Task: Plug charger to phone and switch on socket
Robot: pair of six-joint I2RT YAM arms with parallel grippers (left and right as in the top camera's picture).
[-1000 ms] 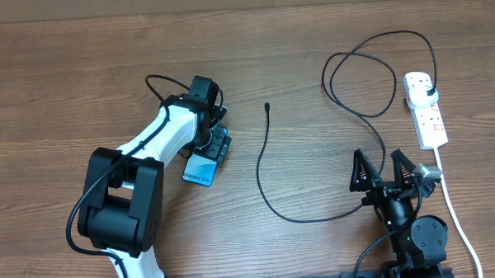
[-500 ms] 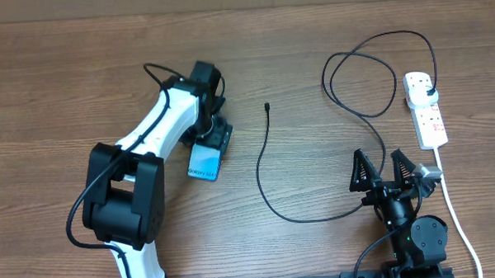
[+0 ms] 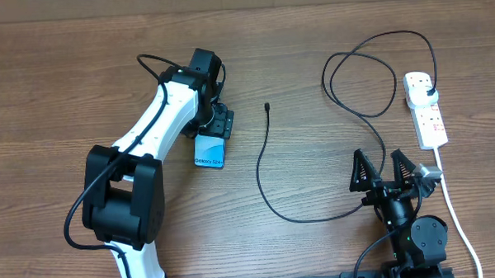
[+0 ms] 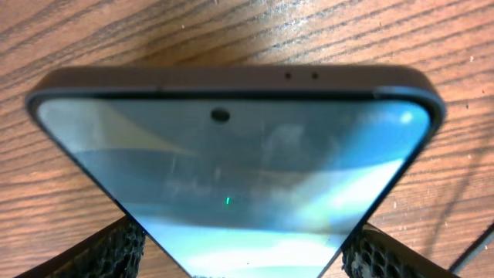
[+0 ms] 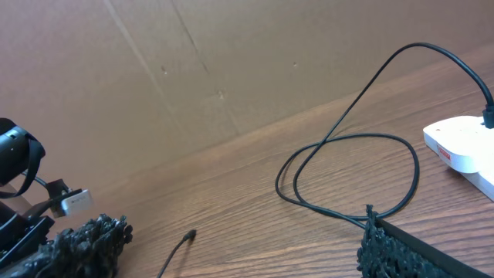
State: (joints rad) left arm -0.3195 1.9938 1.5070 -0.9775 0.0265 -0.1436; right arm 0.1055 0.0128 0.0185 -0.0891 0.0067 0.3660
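From overhead, the left gripper [image 3: 216, 126] sits left of the middle of the tabletop [image 3: 63, 71], clamped on the far end of the phone [image 3: 209, 152], whose light blue screen faces up with its lettered end toward the robot; the charger [image 3: 258, 167] lies apart to the right, its connector tip [image 3: 267, 107] free on the wood and well clear of the phone; its thin cable curves down, runs right past the right gripper [image 3: 379, 163], then loops up to the plug [image 3: 428, 91], seated in the far end of the socket [image 3: 425, 110] near the right edge; a thick white cord [image 3: 453, 208] trails from the socket toward the robot; the right gripper stands with its fingers spread apart and holds nothing. The left wrist view fills with the phone's glass, camera hole and dark top edge, and shows what the arm hides from above: both black textured pads [image 4: 116, 251] pressing the phone's long sides; whether the phone rests on the wood or is raised, I cannot tell. The right wrist view looks low across the tabletop between its two separated fingertips [image 5: 85, 245]; it shows the cable loop lying flat, the connector tip, one end of the socket at the right edge, and a cardboard wall [image 5: 231, 62] behind.
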